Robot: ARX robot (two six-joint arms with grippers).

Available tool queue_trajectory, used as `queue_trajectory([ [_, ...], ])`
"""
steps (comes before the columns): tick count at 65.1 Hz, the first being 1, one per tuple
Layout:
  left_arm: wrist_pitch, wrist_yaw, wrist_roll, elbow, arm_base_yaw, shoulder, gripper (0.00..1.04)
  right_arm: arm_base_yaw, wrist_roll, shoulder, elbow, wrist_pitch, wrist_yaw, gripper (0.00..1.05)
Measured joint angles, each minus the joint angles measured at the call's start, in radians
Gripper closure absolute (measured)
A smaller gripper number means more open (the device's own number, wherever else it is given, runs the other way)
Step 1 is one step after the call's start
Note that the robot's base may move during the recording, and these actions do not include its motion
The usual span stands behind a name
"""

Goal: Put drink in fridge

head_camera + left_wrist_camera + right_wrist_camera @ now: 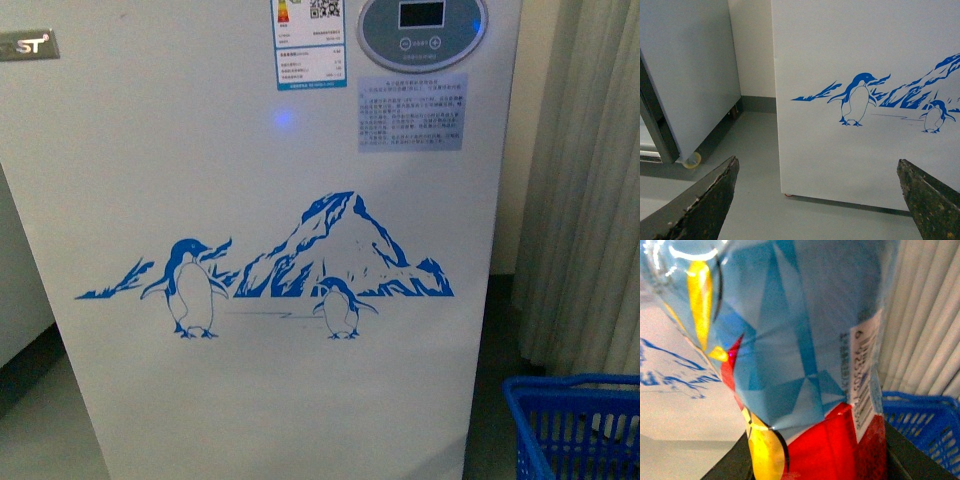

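Note:
The fridge [260, 180] fills the front view: a white front wall with a blue penguin-and-mountain decal [300, 270] and an oval grey display [422, 30] at the top. Its lid is out of view. Neither arm shows in the front view. In the left wrist view my left gripper [817, 172] is open, its two dark fingertips [720, 195] wide apart and empty, facing the fridge's lower corner [850, 75]. The right wrist view is filled by the drink bottle [800, 355], with a blue, red and yellow label and a barcode; my right gripper [815, 455] is shut on it.
A blue plastic basket [575, 425] stands on the floor right of the fridge, also visible in the right wrist view [920, 425]. Pale curtains [585, 180] hang behind it. A tall grey-white cabinet [687, 75] stands left of the fridge. Grey floor [755, 175] lies between them.

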Motion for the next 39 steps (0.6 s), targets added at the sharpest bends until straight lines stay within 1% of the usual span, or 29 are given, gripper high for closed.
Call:
queue_trajectory([
  [8,0.000,0.000,0.000,0.000,0.000,0.000,0.08,0.114,-0.039,-0.165,-0.015,-0.079,0.087,0.63],
  [11,0.000,0.000,0.000,0.000,0.000,0.000,0.08,0.141,-0.047,-0.202,-0.022,-0.092,0.113,0.63],
  [16,0.000,0.000,0.000,0.000,0.000,0.000,0.08,0.206,-0.068,-0.290,-0.032,-0.124,0.195,0.63],
  [18,0.000,0.000,0.000,0.000,0.000,0.000,0.08,0.227,-0.073,-0.323,-0.036,-0.135,0.242,0.63],
  [19,0.000,0.000,0.000,0.000,0.000,0.000,0.08,0.231,-0.073,-0.330,-0.036,-0.137,0.242,0.63],
  [23,0.000,0.000,0.000,0.000,0.000,0.000,0.08,0.259,-0.074,-0.386,-0.039,-0.164,0.317,0.63],
  [25,0.000,0.000,0.000,0.000,0.000,0.000,0.08,0.267,-0.076,-0.403,-0.041,-0.169,0.339,0.63],
  [26,0.000,0.000,0.000,0.000,0.000,0.000,0.08,0.274,-0.081,-0.422,-0.044,-0.174,0.368,0.63],
  [28,0.000,0.000,0.000,0.000,0.000,0.000,0.08,0.278,-0.081,-0.443,-0.047,-0.181,0.387,0.63],
  [34,0.000,0.000,0.000,0.000,0.000,0.000,0.08,0.291,-0.082,-0.521,-0.060,-0.224,0.485,0.63],
  [39,0.000,0.000,0.000,0.000,0.000,0.000,0.08,0.292,-0.081,-0.556,-0.077,-0.228,0.536,0.63],
])
